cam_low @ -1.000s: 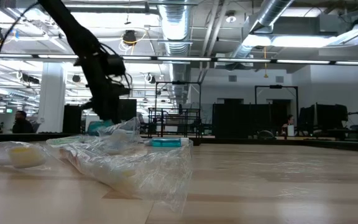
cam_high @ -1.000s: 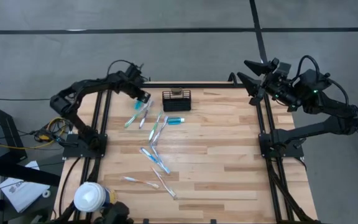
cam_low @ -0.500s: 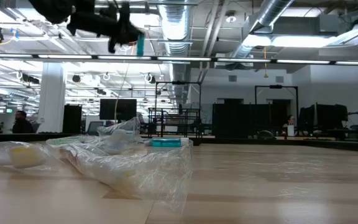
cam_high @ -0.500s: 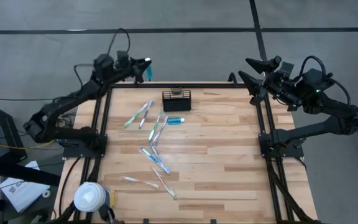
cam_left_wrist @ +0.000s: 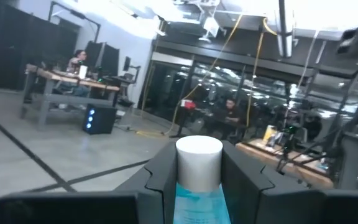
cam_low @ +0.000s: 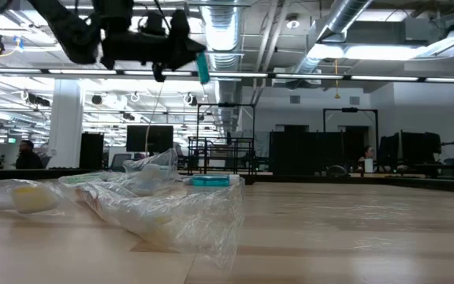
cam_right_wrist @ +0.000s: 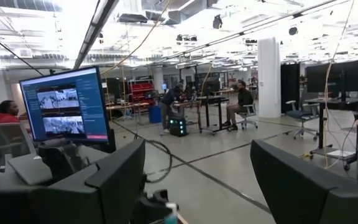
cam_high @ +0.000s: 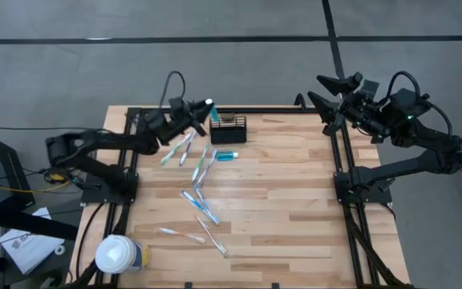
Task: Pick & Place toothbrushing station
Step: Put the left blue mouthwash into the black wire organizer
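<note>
Teal toothpaste tube pinched in raised left end effector beside basket; right end effector spread, off-table

The worktop is pale planked wood with a smooth matt finish. The basket is black wire mesh. Clear crinkled plastic wrap looks glossy.

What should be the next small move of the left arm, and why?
Probably carry on toward the black mesh basket and lower over it: the left gripper holds a teal toothpaste tube, white cap forward, raised just beside the basket.
</note>
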Robot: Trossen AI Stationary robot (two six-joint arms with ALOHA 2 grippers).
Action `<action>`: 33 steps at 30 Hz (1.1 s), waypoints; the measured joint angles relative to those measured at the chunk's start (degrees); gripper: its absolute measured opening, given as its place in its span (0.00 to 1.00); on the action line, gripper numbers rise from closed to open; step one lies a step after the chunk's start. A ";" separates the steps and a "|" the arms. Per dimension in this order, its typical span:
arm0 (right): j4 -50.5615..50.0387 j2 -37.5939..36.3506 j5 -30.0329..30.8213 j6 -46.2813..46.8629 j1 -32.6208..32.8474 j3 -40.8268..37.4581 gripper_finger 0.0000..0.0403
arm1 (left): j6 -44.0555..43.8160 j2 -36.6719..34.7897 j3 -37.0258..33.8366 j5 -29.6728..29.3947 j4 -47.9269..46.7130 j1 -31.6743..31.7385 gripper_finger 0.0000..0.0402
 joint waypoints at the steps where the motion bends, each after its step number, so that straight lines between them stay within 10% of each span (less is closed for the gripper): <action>1: -0.14 0.02 0.00 0.02 0.04 0.00 0.70 | 0.27 1.82 -0.01 -0.72 1.65 -0.80 0.21; 33: -5.93 2.13 -7.56 -3.42 0.07 -0.04 0.70 | 11.61 27.70 0.01 -3.21 24.14 -1.73 0.21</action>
